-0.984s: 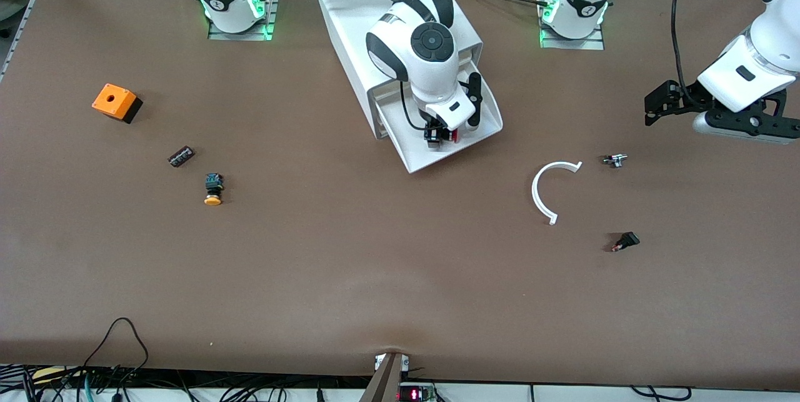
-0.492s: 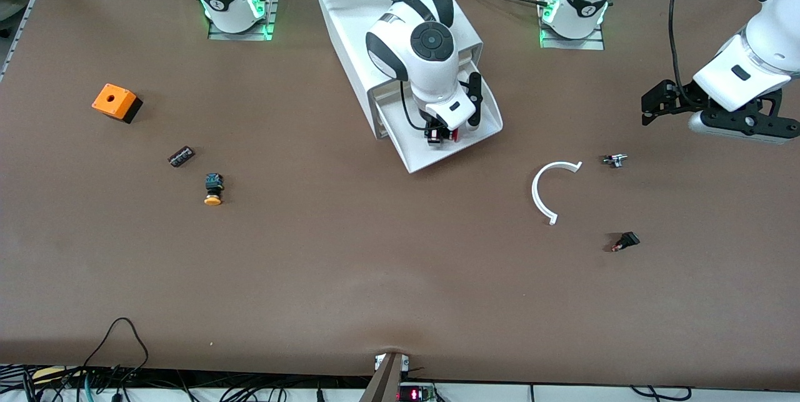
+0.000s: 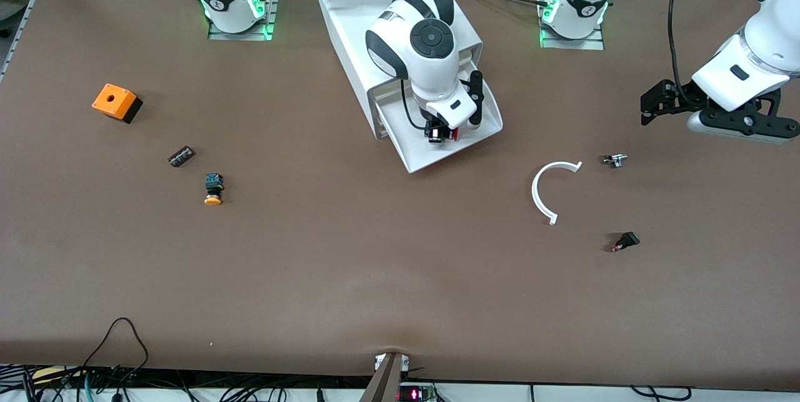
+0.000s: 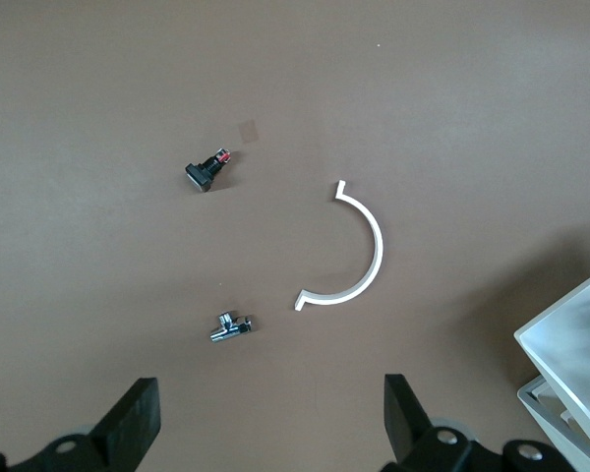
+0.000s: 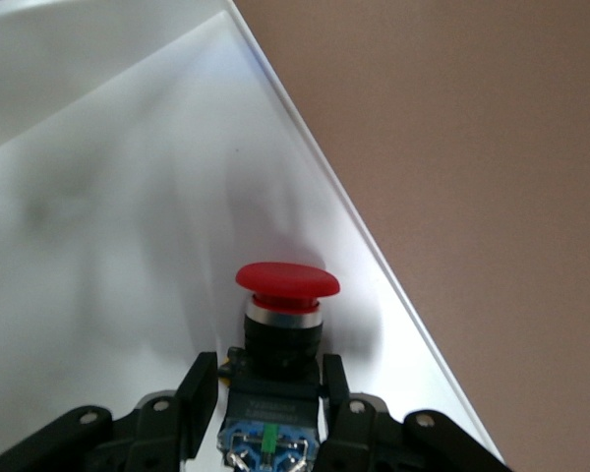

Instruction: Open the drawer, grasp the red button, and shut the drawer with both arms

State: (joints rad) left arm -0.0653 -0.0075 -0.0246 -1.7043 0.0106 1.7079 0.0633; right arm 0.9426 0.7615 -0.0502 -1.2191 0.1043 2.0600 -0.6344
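The drawer (image 3: 459,139) is pulled out of the white cabinet (image 3: 375,20), and the red-capped button (image 5: 285,285) lies inside it, flanked closely by the fingers (image 5: 199,393) of the right gripper (image 3: 439,134); contact cannot be confirmed. The left gripper (image 4: 270,423) is held open above the brown tabletop (image 3: 350,264), over a white curved strip (image 3: 542,192), at the left arm's end.
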